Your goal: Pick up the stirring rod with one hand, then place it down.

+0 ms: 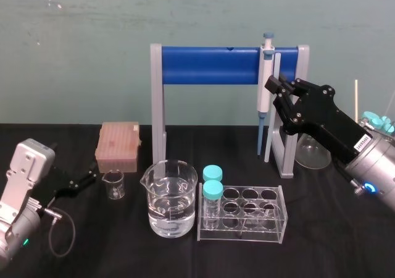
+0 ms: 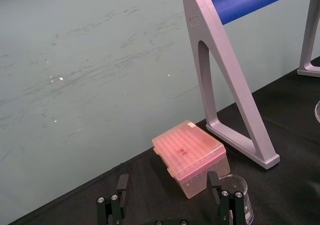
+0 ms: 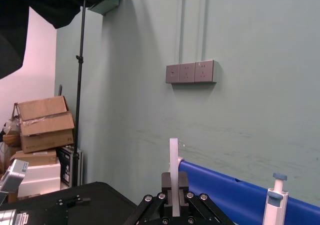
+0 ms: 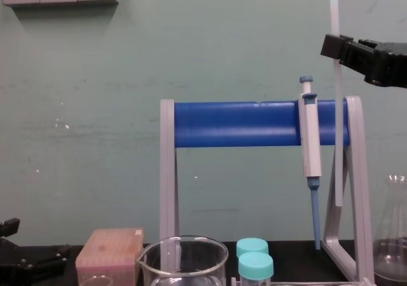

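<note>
Up on the right side, the right gripper is lifted high over the black table. Its claw is pinched tight on the stirring rod. The rod stands almost straight up and down in the claw. Its top sticks up above the claw, and the long part hangs down below it. From the chest view, the bottom end of the rod is in the air and not on the table. The rod is just beside the grey-and-blue pipette, which hangs on the blue bar of the grey stand. The rod is also close to the right leg of that stand. I cannot tell if the rod touches the stand. Down low on the left side, the left gripper sits near the table with its claw open wide and nothing in it. A small beaker is just beside it, and a pink box is a little behind. A big beaker with water in it stands in the middle at the front. Next to it is a clear tube rack with two tubes with teal caps in its left end. A glass flask stands at the right, behind the right arm.
</note>
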{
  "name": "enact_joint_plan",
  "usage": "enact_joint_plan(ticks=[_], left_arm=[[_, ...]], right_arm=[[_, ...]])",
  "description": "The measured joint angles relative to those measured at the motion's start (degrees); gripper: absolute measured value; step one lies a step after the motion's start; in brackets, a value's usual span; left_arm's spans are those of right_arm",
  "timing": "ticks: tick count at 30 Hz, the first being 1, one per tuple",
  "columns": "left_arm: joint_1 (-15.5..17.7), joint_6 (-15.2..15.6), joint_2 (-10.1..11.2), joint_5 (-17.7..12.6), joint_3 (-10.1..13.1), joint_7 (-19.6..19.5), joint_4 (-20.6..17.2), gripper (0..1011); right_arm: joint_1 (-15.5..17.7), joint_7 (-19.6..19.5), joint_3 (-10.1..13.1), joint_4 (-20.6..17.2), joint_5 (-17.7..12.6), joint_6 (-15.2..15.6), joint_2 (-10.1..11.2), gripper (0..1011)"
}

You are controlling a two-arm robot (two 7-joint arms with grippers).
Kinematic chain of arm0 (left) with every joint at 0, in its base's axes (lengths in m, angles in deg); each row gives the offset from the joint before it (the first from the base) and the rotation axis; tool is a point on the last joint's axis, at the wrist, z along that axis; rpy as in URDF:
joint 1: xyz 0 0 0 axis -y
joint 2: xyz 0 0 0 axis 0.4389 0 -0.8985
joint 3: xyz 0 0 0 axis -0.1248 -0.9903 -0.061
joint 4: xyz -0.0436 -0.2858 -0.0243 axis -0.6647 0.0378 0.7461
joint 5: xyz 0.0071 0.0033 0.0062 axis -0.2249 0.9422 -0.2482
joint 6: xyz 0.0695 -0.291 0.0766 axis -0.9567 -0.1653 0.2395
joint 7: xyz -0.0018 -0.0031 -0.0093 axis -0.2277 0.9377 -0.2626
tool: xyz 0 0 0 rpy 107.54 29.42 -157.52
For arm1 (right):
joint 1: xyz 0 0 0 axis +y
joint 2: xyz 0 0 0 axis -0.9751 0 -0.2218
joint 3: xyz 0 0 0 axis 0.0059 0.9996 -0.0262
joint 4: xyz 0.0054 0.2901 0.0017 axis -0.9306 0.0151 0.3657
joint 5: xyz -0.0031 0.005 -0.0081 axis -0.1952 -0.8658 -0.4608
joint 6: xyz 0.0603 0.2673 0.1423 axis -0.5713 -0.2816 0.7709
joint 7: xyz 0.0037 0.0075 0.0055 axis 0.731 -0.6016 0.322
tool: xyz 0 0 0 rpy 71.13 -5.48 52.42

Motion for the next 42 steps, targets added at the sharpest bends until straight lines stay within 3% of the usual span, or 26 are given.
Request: enact_joint_plan(ticks=[31,42], left_arm=[[0.0,0.0,0.0,0.0,0.0,0.0,0.0,1000],[0.0,0.0,0.0,0.0,0.0,0.0,0.0,1000]], right_arm=[[0.6,0.2,0.3,-0.2,0.0,-0.2,0.3,69],[1.3,6.8,-1.6,3.9,-5.8,0.6,2.2,68]])
